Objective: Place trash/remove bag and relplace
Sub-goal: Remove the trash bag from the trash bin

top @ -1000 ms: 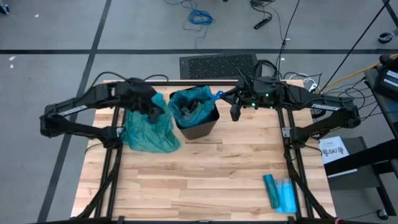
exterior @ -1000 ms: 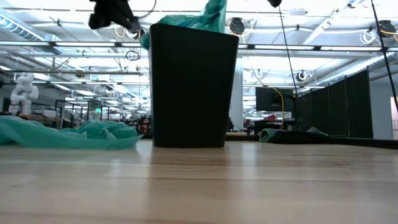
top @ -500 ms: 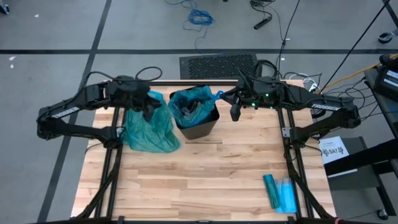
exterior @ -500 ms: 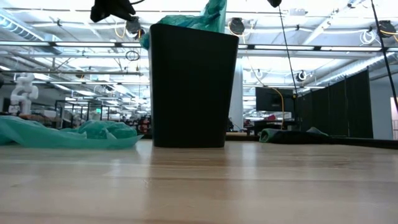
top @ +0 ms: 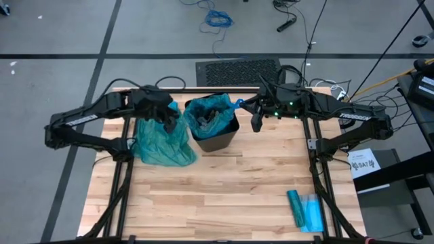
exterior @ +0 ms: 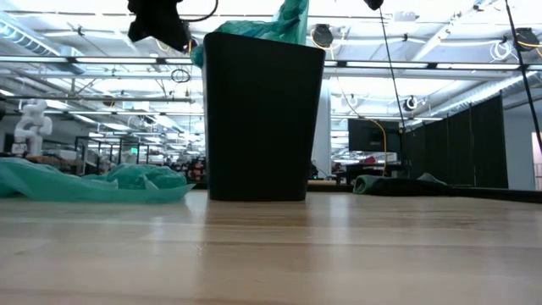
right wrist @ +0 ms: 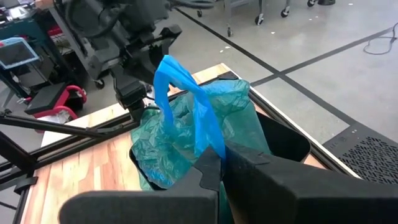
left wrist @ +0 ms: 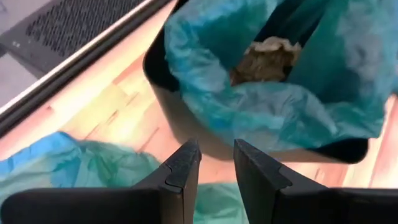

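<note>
The worktop (top: 224,183) holds a black bin (top: 215,139) near its far edge, toward twelve o'clock. A teal bag (top: 210,115) lines the bin, and it sits loose and crumpled, not stretched over the rim. A second teal bag (top: 161,142) lies flat on the wood at about nine o'clock from the bin. A flat blue packet (top: 305,210) lies well apart at about five o'clock.

The big risk is the bin. It is light and tall, so a hard tug on the bag could tip it or drag it across the wood. The bag could also tear, or slide out of the pinch, because only a thin twisted bit is held. If the bag drops back in crooked, its edge may fall inside, and the trash (left wrist: 264,59) could end up under the lining.

The right end effector (right wrist: 219,163) is at three o'clock from the bin, just above its rim. Its fingers are pressed together on a blue twisted strip of the bag (right wrist: 186,106), and the strip stands up from the pinch.

The left end effector (left wrist: 214,165) hangs over the gap between the bin and the flat bag, at nine o'clock from the bin. Its fingers are a little apart and nothing is between them. It touches nothing, as far as I can tell.

Brown paper trash sits down inside the lined bin.
</note>
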`<action>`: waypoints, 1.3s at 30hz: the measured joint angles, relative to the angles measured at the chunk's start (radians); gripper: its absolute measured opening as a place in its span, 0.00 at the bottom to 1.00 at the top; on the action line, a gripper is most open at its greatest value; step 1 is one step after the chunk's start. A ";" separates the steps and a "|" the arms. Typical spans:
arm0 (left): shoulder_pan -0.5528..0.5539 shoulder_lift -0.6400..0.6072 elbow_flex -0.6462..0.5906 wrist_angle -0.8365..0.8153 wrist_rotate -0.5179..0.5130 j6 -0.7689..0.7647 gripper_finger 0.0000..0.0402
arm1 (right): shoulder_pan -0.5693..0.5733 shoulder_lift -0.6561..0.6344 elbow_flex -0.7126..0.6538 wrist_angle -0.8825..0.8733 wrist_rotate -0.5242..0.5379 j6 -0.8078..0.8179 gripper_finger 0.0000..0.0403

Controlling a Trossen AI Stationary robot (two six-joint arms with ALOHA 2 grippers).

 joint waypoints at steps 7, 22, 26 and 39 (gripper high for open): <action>0.000 0.013 0.000 -0.036 0.002 0.001 0.39 | 0.000 0.000 0.000 0.001 0.000 0.001 0.00; -0.024 0.013 0.000 -0.026 0.064 -0.153 0.43 | 0.000 0.000 0.000 0.000 -0.001 0.002 0.00; -0.032 0.011 -0.013 0.002 0.066 -0.193 0.43 | 0.000 0.000 0.000 0.000 -0.001 0.002 0.00; -0.041 -0.222 -0.431 0.431 0.110 -0.497 0.43 | 0.000 0.000 0.000 -0.037 -0.001 -0.001 0.00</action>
